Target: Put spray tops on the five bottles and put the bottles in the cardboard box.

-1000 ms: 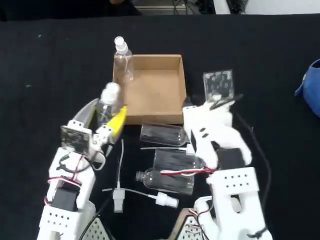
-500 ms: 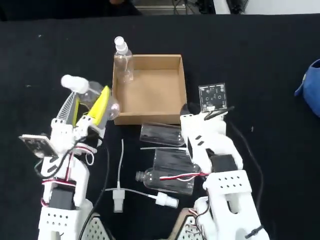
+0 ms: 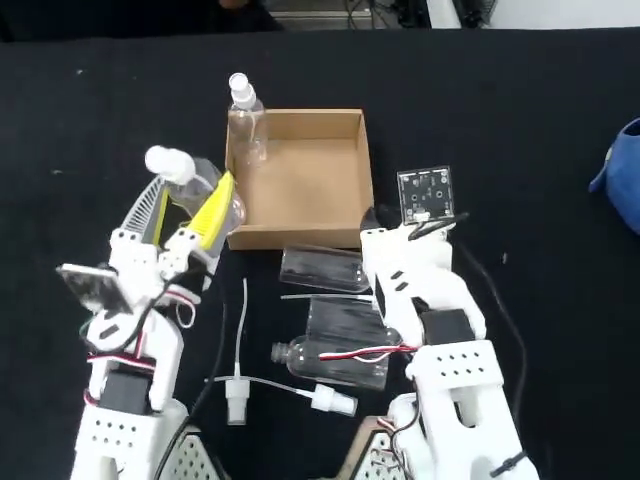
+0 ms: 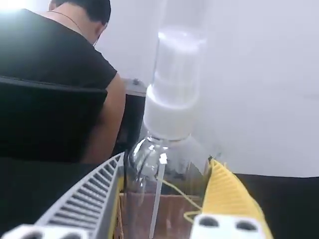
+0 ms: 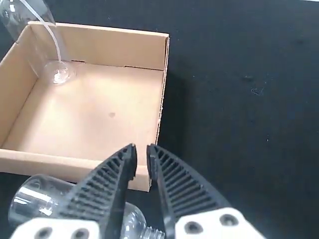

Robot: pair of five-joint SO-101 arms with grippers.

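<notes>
Bench (image 3: 520, 120) of black carries everything. On it the cardboard box (image 3: 300, 236) sits open, and a capped bottle (image 3: 246, 120) stands in its far corner on my left arm's side.

My left gripper (image 3: 195, 192) hangs just beside the box's left wall. Its grey and yellow fingers are clenched on a held bottle (image 4: 149, 164), which wears its spray top (image 4: 174, 99). This bottle is outside the box, tilted so that its top leans away from the box.

My right gripper (image 5: 140, 150) hovers over the box's near wall, close to the right corner. Its fingers are drawn almost together and grasp nothing.

In front of the box three clear bottles lie on their sides: the first lying bottle (image 3: 320, 268) just beside the near wall, the second lying bottle (image 3: 345, 320) in front of it, and the third lying bottle (image 3: 330, 362) nearest my bases.

Beside the third one lie two loose spray tops, one loose top (image 3: 237, 398) and the other loose top (image 3: 335, 402), each with its thin tube.
</notes>
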